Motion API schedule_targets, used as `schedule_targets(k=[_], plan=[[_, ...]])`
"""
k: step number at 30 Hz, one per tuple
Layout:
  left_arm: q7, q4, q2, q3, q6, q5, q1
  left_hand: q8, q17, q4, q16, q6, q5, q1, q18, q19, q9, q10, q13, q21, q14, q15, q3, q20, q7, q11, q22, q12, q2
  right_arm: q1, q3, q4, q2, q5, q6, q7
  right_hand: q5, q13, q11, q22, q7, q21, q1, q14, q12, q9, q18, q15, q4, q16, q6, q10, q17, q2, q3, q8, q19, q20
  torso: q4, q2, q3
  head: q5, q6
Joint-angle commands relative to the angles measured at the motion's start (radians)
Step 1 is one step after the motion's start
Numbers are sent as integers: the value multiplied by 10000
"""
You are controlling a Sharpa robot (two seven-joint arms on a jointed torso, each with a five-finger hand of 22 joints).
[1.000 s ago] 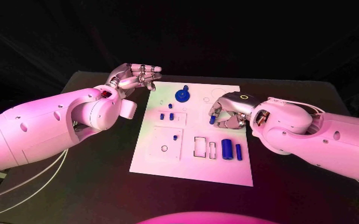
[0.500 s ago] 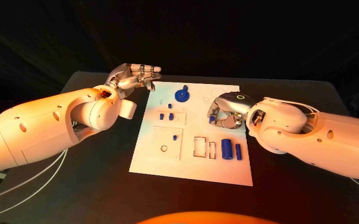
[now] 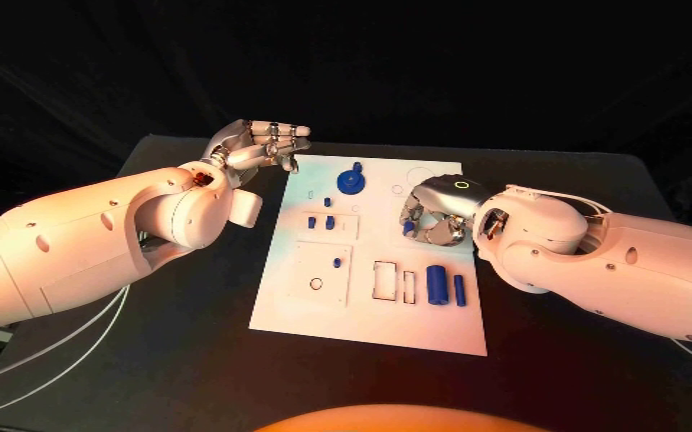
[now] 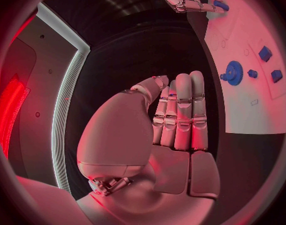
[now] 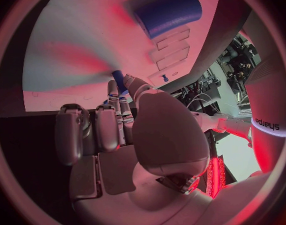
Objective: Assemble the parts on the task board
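The black worktop (image 3: 173, 352) carries a white board (image 3: 378, 322) lying flat in the middle, between two white arms that reach in from either side. The left hand (image 3: 260, 147) hangs beside the board's far left corner, off the white surface, its fingers (image 4: 180, 112) straight, close together and holding nothing. The right hand (image 3: 437, 214) sits low over the right side of the board, fingers curled in and pinching a small blue peg (image 3: 410, 222) between the thumb and a fingertip; the right wrist view shows that peg (image 5: 119, 80) poking out past the fingertips toward the white surface. On the board, a blue gear with a knob (image 3: 351, 183) stands near the far edge. Toward the near right, a thick blue cylinder (image 3: 436, 285) lies just beside a thinner blue rod (image 3: 460, 291), with two empty rectangular slots (image 3: 387, 283) to their left. A few small blue blocks (image 3: 320, 222) sit in the left half, and a tiny blue pin (image 3: 338, 264) stands in the square panel nearer the front.
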Motion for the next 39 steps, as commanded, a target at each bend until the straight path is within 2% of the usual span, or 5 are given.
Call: schedule_targets(k=[1, 15, 26, 32, 39], plan=[[12, 30, 6, 5, 167, 38, 9, -12, -15, -67, -60, -89, -1, -13, 52, 15, -9, -85, -11, -54, -28, 72, 11, 39, 11, -15, -9, -47, 67, -24, -19, 6, -5, -243, 151, -182, -58, -12, -2, 1462, 2, 95, 137, 406, -82, 42, -121, -81, -28, 58, 136, 114, 23, 93, 116, 79, 436, -74, 3, -8, -3, 18, -39], [-1, -72, 49, -1, 163, 38, 8, -8, -18, -75, -61, -93, -1, -4, 53, 16, -8, -89, -10, -55, -27, 71, 19, 40, 12, -14, -9, -47, 85, 62, 66, 741, -343, 408, -1730, 213, -25, -19, -34, 1600, 0, 311, 211, 425, -149, 100, -164, -112, -137, 127, 269, 293, 108, 128, 259, 102, 500, -96, 9, -33, -14, 54, -44], [0, -139, 125, -20, 202, 38, 6, -8, -18, -75, -61, -93, -1, -4, 53, 16, -8, -89, -10, -55, -27, 71, 19, 40, 12, -14, -9, -47, 85, 190, 120, 1680, -328, 1278, -1934, 416, -24, -21, -29, 1606, 10, 320, 210, 429, -158, 104, -166, -113, -141, 142, 275, 299, 129, 127, 266, 102, 503, -98, 2, -14, -6, 182, -66], [10, -178, 190, -25, 233, 56, 3, -8, -18, -75, -61, -93, -1, -4, 53, 16, -8, -89, -10, -55, -27, 71, 19, 40, 12, -14, -9, -47, 85, -142, 96, 1875, 447, 1437, -1950, 629, -12, -25, -22, 1586, 29, 283, 215, 428, -179, 109, -158, -111, -154, 138, 274, 306, 118, 131, 286, 95, 492, -99, 9, -10, -2, 330, -114], [17, -195, 272, -28, 268, 77, 2, -3, -22, -83, -62, -101, -2, 0, 54, 18, -7, -97, -10, -56, -26, 72, 29, 41, 16, -11, -9, -47, 111, -635, 55, 1506, 1470, 1444, -1897, 867, 5, -32, -10, 1576, 49, 262, 221, 425, -212, 113, -154, -104, -172, 132, 261, 306, 106, 137, 314, 78, 486, -98, 25, 7, -10, 441, -141]])
